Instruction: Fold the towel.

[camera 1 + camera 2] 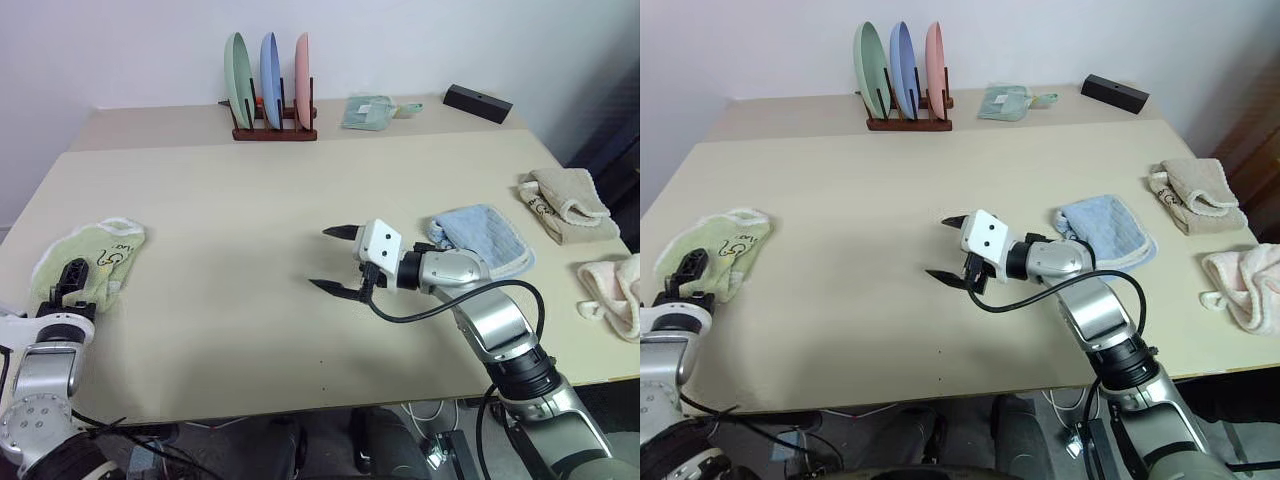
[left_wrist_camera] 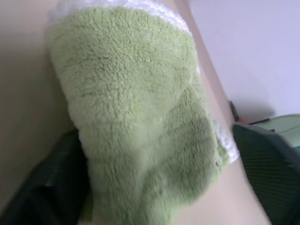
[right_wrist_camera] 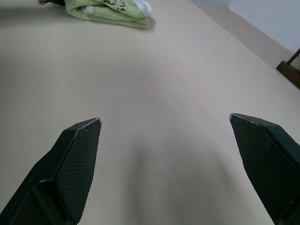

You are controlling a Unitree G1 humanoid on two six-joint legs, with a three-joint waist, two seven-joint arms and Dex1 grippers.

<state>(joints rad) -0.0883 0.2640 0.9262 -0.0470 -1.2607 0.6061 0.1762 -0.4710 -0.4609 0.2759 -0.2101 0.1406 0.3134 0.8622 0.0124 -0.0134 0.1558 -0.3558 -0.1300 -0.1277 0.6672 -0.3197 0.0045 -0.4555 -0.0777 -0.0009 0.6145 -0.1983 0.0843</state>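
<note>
L gripper (image 1: 68, 283) jaws wide astride green towel (image 1: 95, 255); R gripper (image 1: 335, 260) level, jaws wide, empty.

Two silver-grey metal arms with rounded segments and black ring joints are seen. The right gripper (image 1: 334, 259) is built from a white boxy block dotted with small dark screw holes, with two black tapered fingers (image 3: 77, 154) covered in a fine dimpled grip texture. A black cable is looped from that block back along the silver forearm. The left gripper (image 1: 70, 277) is made of black parts on a white collar, right by the green towel (image 1: 95, 255).
</note>
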